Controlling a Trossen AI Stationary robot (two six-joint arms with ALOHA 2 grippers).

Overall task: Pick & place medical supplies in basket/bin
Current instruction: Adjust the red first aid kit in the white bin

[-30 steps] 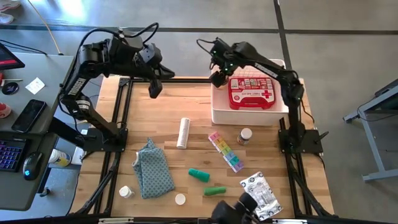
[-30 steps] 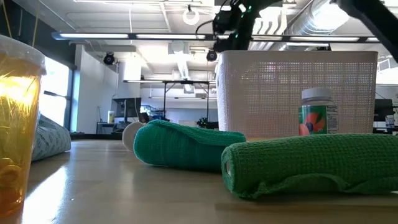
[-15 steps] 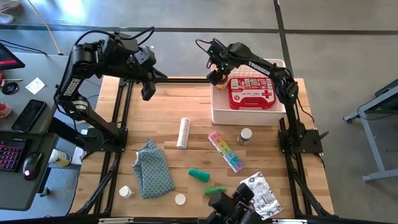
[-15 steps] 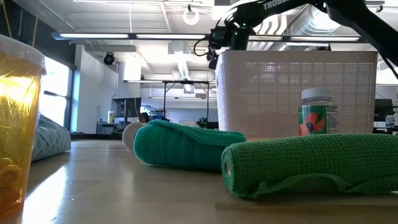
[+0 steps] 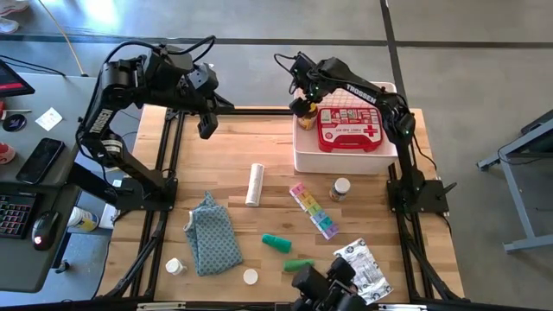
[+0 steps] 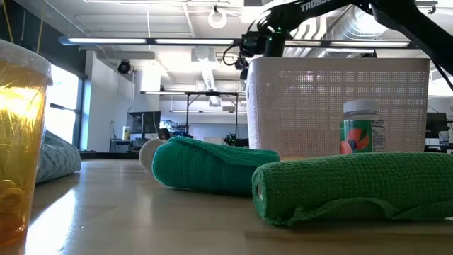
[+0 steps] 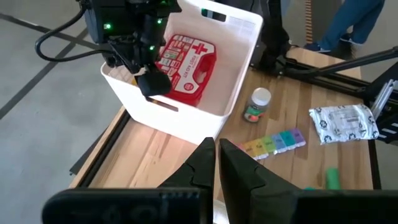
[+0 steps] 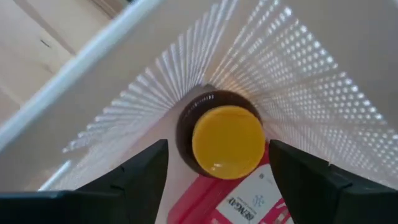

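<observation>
While hovering over the white bin's (image 5: 346,161) far left corner in the high view, right gripper (image 5: 302,105) poised above the yellow-capped bottle. Left wrist view: left gripper (image 7: 217,155) pressed together, holding nothing. Right wrist view: fingers (image 8: 143,177) spread wide, yellow-capped dark bottle (image 8: 225,140) upright inside the bin corner, released, touching the case.

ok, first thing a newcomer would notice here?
Probably the red first-aid case lying in the white bin at the table's far right, with the right gripper open over the bin's corner above a yellow-capped bottle. Next, the supplies scattered on the wood: rainbow pill organizer, green tubes, silver-white packet.
</observation>
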